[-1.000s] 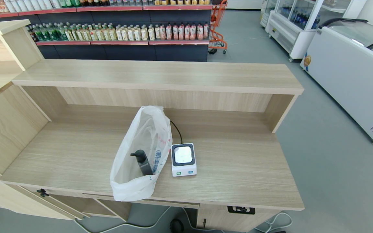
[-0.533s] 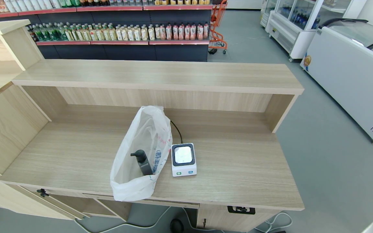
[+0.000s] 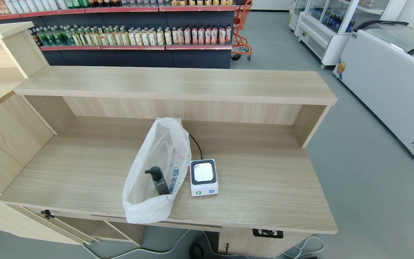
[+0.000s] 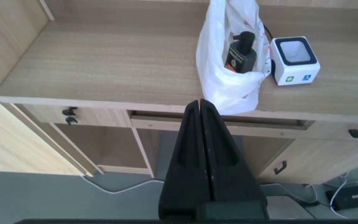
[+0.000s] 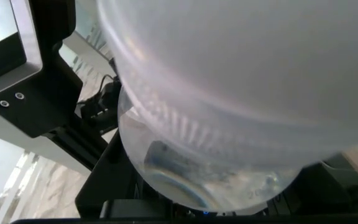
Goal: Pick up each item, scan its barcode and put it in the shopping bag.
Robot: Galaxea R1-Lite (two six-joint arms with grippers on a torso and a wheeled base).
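Fingers [image 4: 192, 134] pressed together, the left gripper [image 4: 200, 104] hangs before the tabletop [image 3: 264, 180]; the shopping bag [image 3: 143, 203] there holds a pump bottle [image 3: 159, 180], scanner [image 3: 203, 177] just beside it. The right gripper [image 5: 216, 186] clasps a clear container [image 5: 229, 93], whose barcode should squarely face the scanner's window.

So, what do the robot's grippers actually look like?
The left gripper is matte black: two long flat fingers tapering to a narrow tip from a wider, blocky black base. The right gripper looks black too, with angular casing. No cables or markings show on either.
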